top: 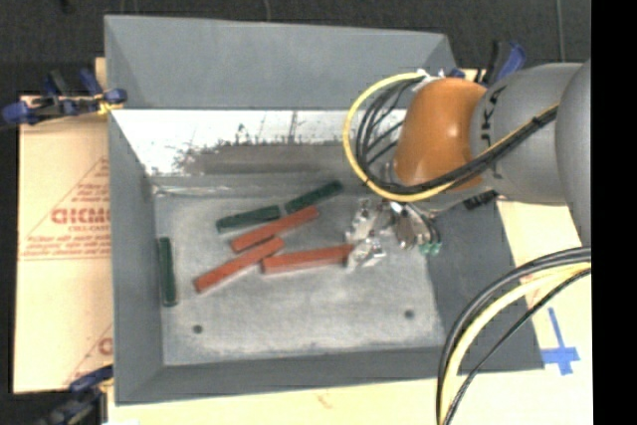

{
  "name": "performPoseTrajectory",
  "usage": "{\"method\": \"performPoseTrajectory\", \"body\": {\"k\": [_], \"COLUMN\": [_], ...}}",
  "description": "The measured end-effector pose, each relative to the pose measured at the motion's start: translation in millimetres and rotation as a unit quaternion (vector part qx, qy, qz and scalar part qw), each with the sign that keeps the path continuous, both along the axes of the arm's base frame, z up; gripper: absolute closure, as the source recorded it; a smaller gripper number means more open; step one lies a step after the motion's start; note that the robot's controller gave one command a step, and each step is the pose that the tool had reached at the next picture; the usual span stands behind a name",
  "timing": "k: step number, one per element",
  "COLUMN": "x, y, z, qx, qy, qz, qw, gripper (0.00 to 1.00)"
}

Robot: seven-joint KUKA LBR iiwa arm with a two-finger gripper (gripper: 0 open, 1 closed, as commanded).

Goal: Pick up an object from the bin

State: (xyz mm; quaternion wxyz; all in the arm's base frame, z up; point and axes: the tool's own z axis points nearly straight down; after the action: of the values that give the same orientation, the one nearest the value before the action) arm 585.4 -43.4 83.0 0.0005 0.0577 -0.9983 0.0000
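Gripper (364, 248): down inside the bin (299, 333), right of centre over the grey floor, at the right end of a red-brown bar. Whether it is released or clenched cannot be told; its tip is too small and cluttered to read.

Nearest red-brown bar (304, 260): lies flat on the floor, almost level across the view. Its right end is touching or just beside the gripper; which of the two cannot be confirmed.

Second red-brown bar (239, 270): flat, slanting down to the left, with its upper end just beside the left end of the nearest bar.

Third red-brown bar (276, 229): flat, above the other two and slanting the same way.

First dark green bar (248, 218): flat, just above the left part of the third red-brown bar.

Second dark green bar (314, 195): up and to the right of the first, near the gripper's upper left.

Third dark green bar (166, 271): lies lengthwise along the left wall, well apart from the rest.

Orange cover (438, 129): on the wrist above the gripper, with yellow and black cables (363, 129) looped beside it. The grey arm (542, 134) enters from the right.
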Motion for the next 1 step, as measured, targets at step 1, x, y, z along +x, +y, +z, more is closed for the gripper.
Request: {"method": "performPoseTrajectory", "body": {"k": [1], "x": [0.1], "y": [0.0], "z": [0.0], "qx": [0.000], "qy": [-0.0002], "qz": [0.001], "qw": [1.0000], "gripper": [1.00]}}
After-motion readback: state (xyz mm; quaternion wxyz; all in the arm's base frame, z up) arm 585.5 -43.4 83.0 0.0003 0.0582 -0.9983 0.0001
